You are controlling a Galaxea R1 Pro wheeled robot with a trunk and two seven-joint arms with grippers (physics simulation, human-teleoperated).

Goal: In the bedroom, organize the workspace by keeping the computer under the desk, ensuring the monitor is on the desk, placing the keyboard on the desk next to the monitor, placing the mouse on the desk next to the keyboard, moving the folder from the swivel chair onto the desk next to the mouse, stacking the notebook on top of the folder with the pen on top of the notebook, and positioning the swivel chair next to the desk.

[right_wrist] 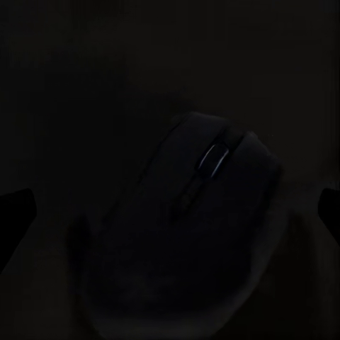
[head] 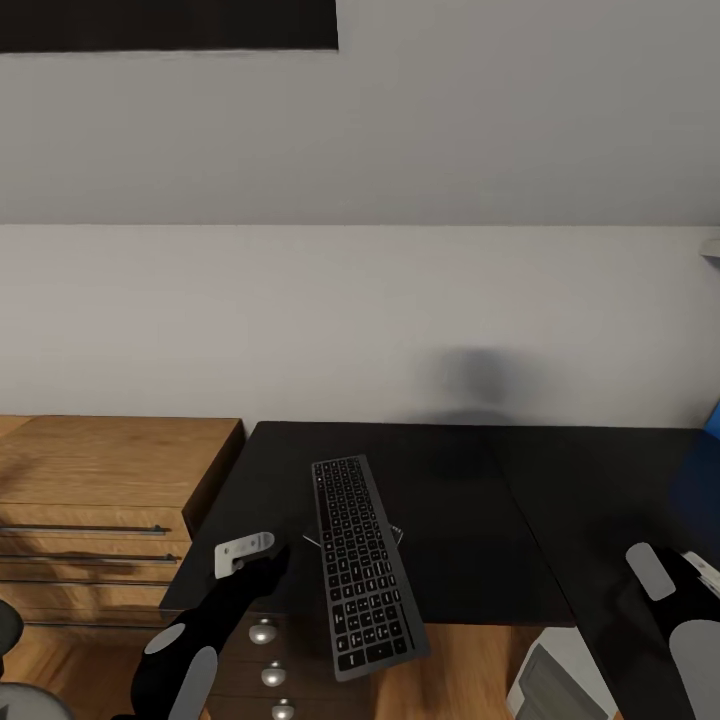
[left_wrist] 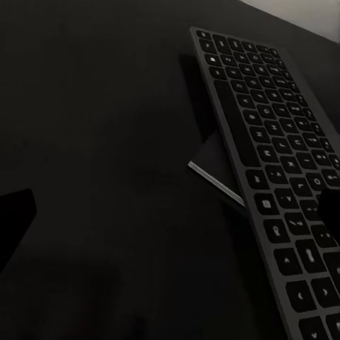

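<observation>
Left arm (head: 215, 620) reaching up and forward from the lower left of the head view, dark forearm angled toward the desk's near edge, wrist block pale grey. Left gripper hidden behind that wrist; spread or pressed together, cannot tell. Just beyond, in the left wrist view, the keyboard (left_wrist: 273, 170) lying aslant on the desk (left_wrist: 92, 142), one long side propped on a thin grey-edged slab (left_wrist: 212, 173) tucked underneath; too little showing to name that slab.

From the head camera, keyboard (head: 362, 560) running lengthwise away from the robot, its near end jutting past the front edge of the desk (head: 450, 490), to the right of the round silver knobs (head: 264, 632) of the drawer unit. Something thin poking out either side beneath it, hard to make out.

Right arm (head: 675, 625) coming in at the lower right, bent over the desk's right wing, cut off by the frame. Right gripper's state: cannot tell, right wrist view nearly black. There, the mouse (right_wrist: 191, 212) close under the camera, a faint light sliver at its scroll wheel, outline barely readable against the dark top.

Open black surface between keyboard and right arm, and behind the keyboard to the wall. Wooden cabinet (head: 100, 500) abutting the desk's left end. Blue patch (head: 712, 425) at the far right edge, cropped. Pale grey case (head: 560, 685) low on the right below the desk, partly cut off.
</observation>
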